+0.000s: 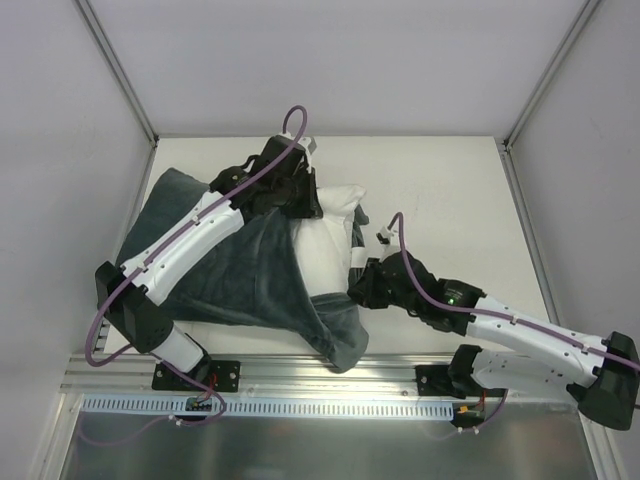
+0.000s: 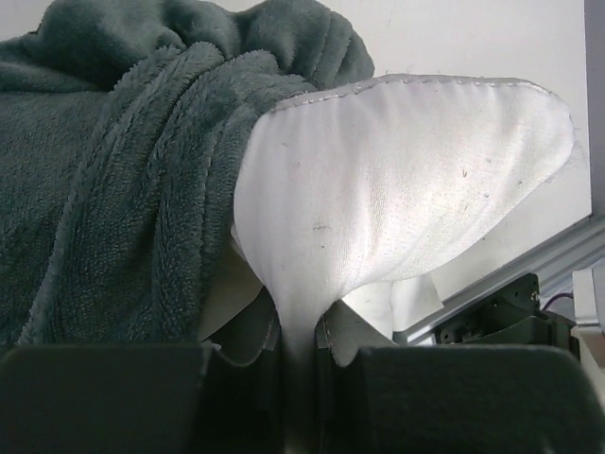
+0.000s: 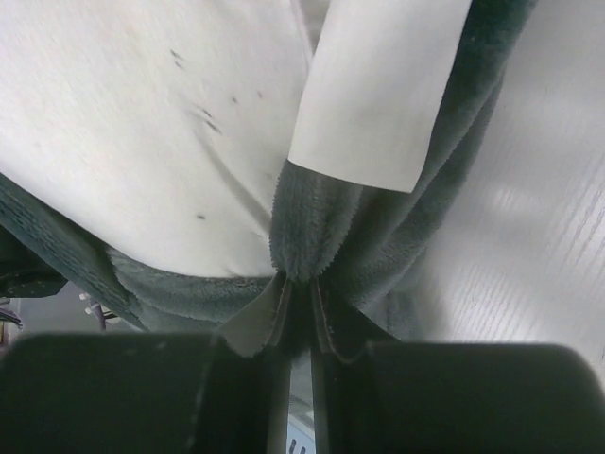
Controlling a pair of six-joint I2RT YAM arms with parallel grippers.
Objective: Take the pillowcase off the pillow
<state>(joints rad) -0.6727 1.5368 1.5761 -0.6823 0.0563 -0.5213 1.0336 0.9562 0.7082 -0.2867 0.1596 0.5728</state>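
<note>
the pillow [image 1: 325, 245] lies on the table [image 1: 450, 190] between our two arms. about half of it is bare and white, and the other half sits inside the pillowcase [image 1: 235, 270], a dark grey-green fleece. the covered half is on the pillow's left. the pillowcase's open mouth runs across the pillow's middle and bunches into a thick fold at the pillow's near edge.

our left gripper [image 2: 301, 355] is at the pillow's far edge. its jaws are clamped together on a pinch of the white pillow fabric, close to a stitched corner. in the left wrist view that corner rises above the fingers, with the fleece heaped just to its left.

our right gripper [image 3: 298, 305] is at the pillow's near right side. its jaws are closed on the hem of the pillowcase, and a ridge of fleece is squeezed between the two pads. in the right wrist view a flat white tag [image 3: 378, 95] hangs from the pillow directly above that pinch and overlaps the fleece. the pillow's white face, marked with a few small dark specks, fills the space to the tag's left.
</note>
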